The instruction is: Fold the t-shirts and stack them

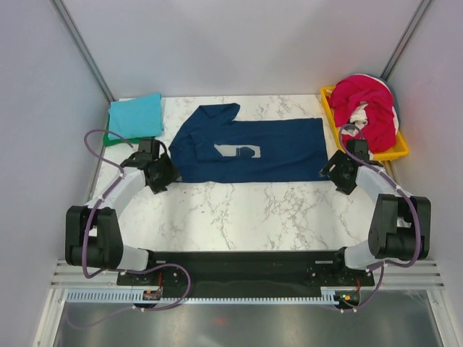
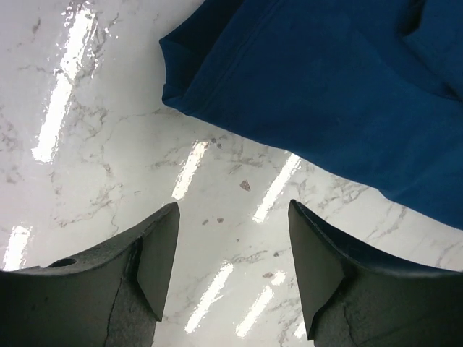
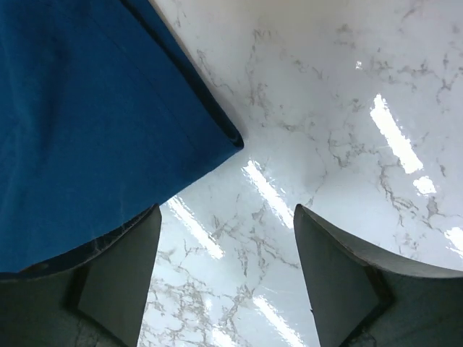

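Observation:
A navy blue t-shirt (image 1: 246, 148) with a small pale chest print lies spread flat mid-table, partly folded. It also shows in the left wrist view (image 2: 325, 79) and the right wrist view (image 3: 79, 123). My left gripper (image 1: 163, 176) is open and empty over bare marble at the shirt's near-left corner (image 2: 231, 267). My right gripper (image 1: 338, 173) is open and empty at the shirt's near-right corner (image 3: 226, 278). A folded teal t-shirt (image 1: 136, 116) lies on a green one (image 1: 108, 137) at the back left. Magenta-red (image 1: 365, 97) and white (image 1: 359, 116) t-shirts are heaped in the tray.
A yellow plastic tray (image 1: 396, 150) stands at the back right against the wall. Grey walls close in the marble table (image 1: 260, 210) on the left, right and back. The arm bases sit along the near edge.

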Robot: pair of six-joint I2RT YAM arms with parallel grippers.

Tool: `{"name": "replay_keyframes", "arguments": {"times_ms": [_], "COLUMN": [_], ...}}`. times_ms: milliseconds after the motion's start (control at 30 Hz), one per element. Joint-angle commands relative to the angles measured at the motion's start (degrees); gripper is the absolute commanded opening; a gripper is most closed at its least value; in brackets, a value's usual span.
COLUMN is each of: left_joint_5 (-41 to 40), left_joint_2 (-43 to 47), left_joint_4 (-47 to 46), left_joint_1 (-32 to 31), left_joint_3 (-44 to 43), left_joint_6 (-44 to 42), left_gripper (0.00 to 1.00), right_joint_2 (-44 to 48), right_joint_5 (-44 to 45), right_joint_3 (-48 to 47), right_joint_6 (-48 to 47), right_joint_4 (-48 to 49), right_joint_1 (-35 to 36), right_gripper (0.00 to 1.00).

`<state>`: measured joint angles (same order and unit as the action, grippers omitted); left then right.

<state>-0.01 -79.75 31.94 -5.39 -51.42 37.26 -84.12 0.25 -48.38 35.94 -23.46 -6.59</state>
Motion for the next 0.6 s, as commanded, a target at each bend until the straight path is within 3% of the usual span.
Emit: {"name": "replay_keyframes", "arguments": {"times_ms": [0, 333, 467, 500, 567], "left_joint_5": [0.2, -3.5, -4.0, -4.2, -4.6], "left_joint_2": [0.2, -1.5, -4.7, -5.2, -7.2], "left_joint_4": [-11.8, -21.0, -22.4, -22.8, -24.7], "left_joint_1": [0.7, 1.3, 1.3, 1.3, 1.3], "left_joint_3": [3.7, 9.2, 9.2, 9.4, 9.5], "left_joint_6": [5.4, 8.1, 9.0, 9.1, 9.2], "left_gripper": [0.70, 0.69, 0.66, 0.66, 0.66], "right_joint_2": [-1.9, -11.4, -12.6, -12.8, -13.1], "right_joint_5": [-1.7, -1.6, -1.9, -1.9, -2.3], "right_joint_3": [1.0, -1.6, -0.8, -0.6, -0.5], "right_joint_6": [-0.3, 0.1, 0.2, 0.2, 0.0], "right_joint_4": [5.5, 10.5, 12.1, 12.3, 12.5], "right_joint_1": [-0.1, -0.4, -0.5, -0.5, -0.5], "right_gripper": [0.80, 0.57, 0.28, 0.16, 0.08]}}
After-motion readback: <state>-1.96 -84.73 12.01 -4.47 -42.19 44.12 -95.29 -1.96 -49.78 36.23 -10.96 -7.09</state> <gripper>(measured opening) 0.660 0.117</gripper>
